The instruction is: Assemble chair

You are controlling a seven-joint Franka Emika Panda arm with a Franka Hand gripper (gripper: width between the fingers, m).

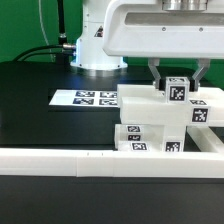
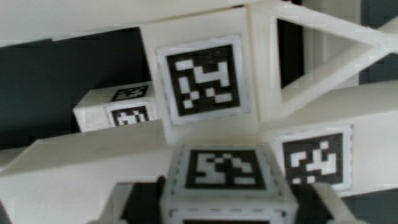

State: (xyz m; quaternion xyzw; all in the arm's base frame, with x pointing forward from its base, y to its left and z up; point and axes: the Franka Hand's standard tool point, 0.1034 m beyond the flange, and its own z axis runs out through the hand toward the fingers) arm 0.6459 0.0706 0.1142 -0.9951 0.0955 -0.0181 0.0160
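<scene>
Chair (image 1: pixel 155 122): partly built cluster of chunky white tagged pieces, standing on the black desk (image 1: pixel 40 110) toward the exterior view's right, pressed close behind the long white rail (image 1: pixel 60 160).
Held piece: small tagged block (image 1: pixel 178 89) at the top of the cluster, sitting between the two dark fingers.
Tool (image 1: pixel 178 80): lowered from above, fingers narrowed onto the block's sides, pinching it; contact on both sides judged likely, not fully confirmed in the exterior view.
Wrist view: tagged face of the block (image 2: pixel 221 168) close under the camera, larger tagged upright (image 2: pixel 201 80) and slanted white members beyond; finger pads not clearly separable from the block.
Marker board (image 1: pixel 85 98): flat on the desk, toward the exterior view's left of the cluster, apart from it.
Risk, slip: shallow hold near the block's upper edge; judged liable to twist or drop on lifting.
Risk, disturbance: neighbouring pieces touching the block; judged liable to be dragged or tipped if the block binds against them.
Risk, misfit: any tilt in the grasp judged likely to jam the block at its seat.
Risk, collision: slab and rail close under the fingers; a low sideways move judged likely to knock them.
</scene>
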